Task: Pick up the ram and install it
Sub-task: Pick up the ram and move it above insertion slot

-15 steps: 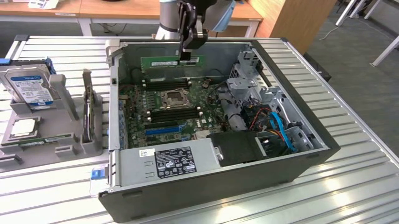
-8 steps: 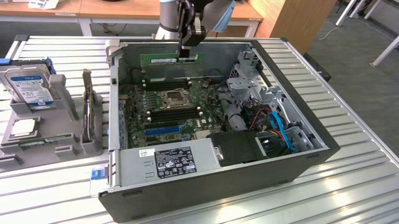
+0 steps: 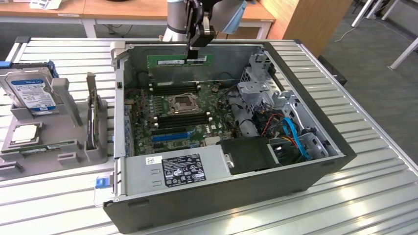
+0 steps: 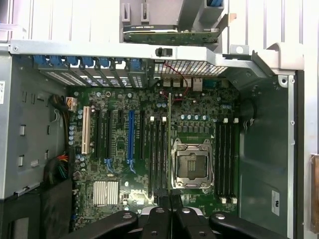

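The ram point(image 3: 171, 60), a long green board with a white label, hangs level above the back of the open computer case point(image 3: 313, 166). My gripper point(image 3: 193, 59) is shut on it near the end toward the exterior view's right. In the wrist view the ram point(image 4: 169, 129) shows edge-on as a thin line running out from my gripper point(image 4: 169, 200), over the motherboard between the CPU socket point(image 4: 191, 164) and a bank of black memory slots point(image 4: 157, 154). A second bank of slots point(image 4: 225, 157) lies on the socket's other side. The ram sits clear above the board.
A grey fixture point(image 3: 72, 152) on the exterior view's left holds a blue-labelled hard drive point(image 3: 29, 93) and a processor point(image 3: 23, 133). The power supply point(image 3: 176, 169), drive cage point(image 3: 265, 93) and blue cables point(image 3: 294, 134) crowd the case. A slatted metal table point(image 3: 365, 196) lies beneath.
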### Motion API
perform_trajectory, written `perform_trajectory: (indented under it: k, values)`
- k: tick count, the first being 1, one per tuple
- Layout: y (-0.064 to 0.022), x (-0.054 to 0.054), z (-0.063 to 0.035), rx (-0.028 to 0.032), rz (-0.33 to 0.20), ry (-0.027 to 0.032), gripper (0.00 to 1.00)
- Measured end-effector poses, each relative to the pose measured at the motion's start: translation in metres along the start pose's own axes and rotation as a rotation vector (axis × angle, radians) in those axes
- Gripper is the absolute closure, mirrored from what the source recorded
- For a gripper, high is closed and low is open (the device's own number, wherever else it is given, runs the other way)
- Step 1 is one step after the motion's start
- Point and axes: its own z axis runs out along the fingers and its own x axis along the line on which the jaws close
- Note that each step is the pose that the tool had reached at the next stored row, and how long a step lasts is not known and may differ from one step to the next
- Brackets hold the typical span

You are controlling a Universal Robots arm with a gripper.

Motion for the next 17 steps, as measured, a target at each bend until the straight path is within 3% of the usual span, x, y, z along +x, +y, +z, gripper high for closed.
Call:
perform_trajectory:
  k: [6, 17]
  values:
    - [-0.0001, 0.000, 0.0020, 0.0000, 0.000, 0.0000, 0.89]
    - [-0.0008, 0.001, 0.0162, 0.0000, 0.000, 0.0000, 0.89]
